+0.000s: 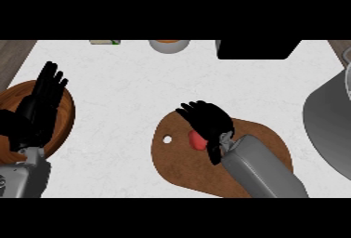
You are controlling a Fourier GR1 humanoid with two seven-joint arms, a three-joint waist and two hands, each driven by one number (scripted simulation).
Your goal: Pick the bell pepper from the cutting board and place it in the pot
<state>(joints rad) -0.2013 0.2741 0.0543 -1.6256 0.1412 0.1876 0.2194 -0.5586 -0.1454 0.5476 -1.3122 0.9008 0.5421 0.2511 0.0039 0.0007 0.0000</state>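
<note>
Desk [130, 88]: white, faintly marbled top; darker wood-toned strips visible at its far left and far right corners; round brown wooden plate [65, 116] at the left edge, partly covered; pale cup [169, 45] with an orange interior at the far edge, cut off by the frame, left of centre; small green and pale item [106, 42] further left along the same edge, mostly out of view, identity not determinable; black flat-sided object [257, 49] at the far edge, right of the cup, apart from it.
</note>
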